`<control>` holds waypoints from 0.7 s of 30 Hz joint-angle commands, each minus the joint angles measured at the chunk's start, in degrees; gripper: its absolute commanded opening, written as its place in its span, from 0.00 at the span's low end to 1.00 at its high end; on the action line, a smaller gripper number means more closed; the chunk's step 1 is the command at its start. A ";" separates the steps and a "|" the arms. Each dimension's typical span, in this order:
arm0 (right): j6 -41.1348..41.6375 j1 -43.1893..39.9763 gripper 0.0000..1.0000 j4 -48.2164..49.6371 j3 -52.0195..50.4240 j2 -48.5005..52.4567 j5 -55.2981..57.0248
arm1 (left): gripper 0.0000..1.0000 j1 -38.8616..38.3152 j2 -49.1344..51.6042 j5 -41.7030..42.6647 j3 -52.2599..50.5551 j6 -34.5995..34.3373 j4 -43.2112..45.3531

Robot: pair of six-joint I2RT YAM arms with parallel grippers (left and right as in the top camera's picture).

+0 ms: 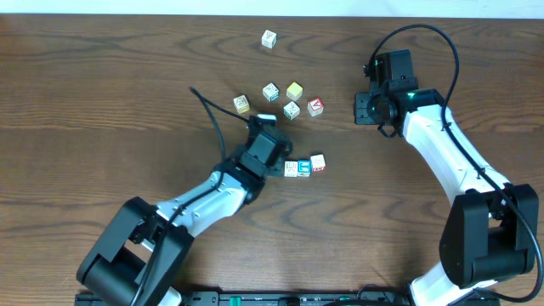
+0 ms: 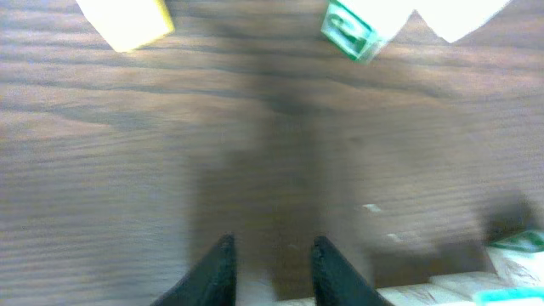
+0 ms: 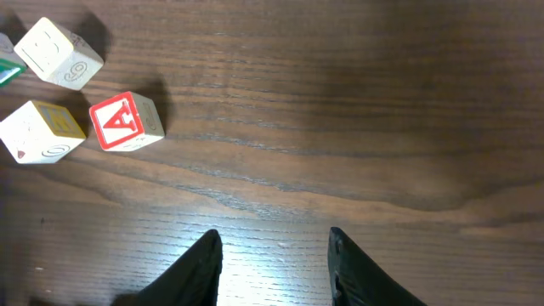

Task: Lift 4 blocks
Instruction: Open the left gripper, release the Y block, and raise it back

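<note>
1. The left hand (image 2: 272, 248) has its fingers narrowly parted over bare desk (image 2: 127, 170), with nothing between them.
2. A green-printed cube (image 2: 350, 30) stands on the desk ahead of this hand and slightly to its right. Being a cube, it offers no long axis to line up with.
3. The right hand (image 3: 274, 246) is parted and empty; a red-faced cube (image 3: 126, 121) lies nearest it, ahead and to its left.
4. The left hand looks nearer, so the reach should go forward and slightly right.

We stretch our left arm (image 1: 208, 189) forward, left jaws narrowly parted, empty; on our right arm (image 1: 442, 144), right jaws wider, empty.
</note>
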 commanded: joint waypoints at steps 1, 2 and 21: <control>-0.13 0.35 0.29 -0.02 0.96 0.37 0.44 | 0.11 2.58 -0.72 -1.11 0.90 1.16 -0.37; 0.39 0.35 0.27 -0.02 0.96 0.37 0.04 | 0.08 3.32 -1.38 -1.11 0.98 1.75 -0.55; 1.42 0.35 0.01 -10.32 0.55 -11.21 1.88 | 0.07 6.62 -21.97 -6.64 -1.25 7.58 -18.23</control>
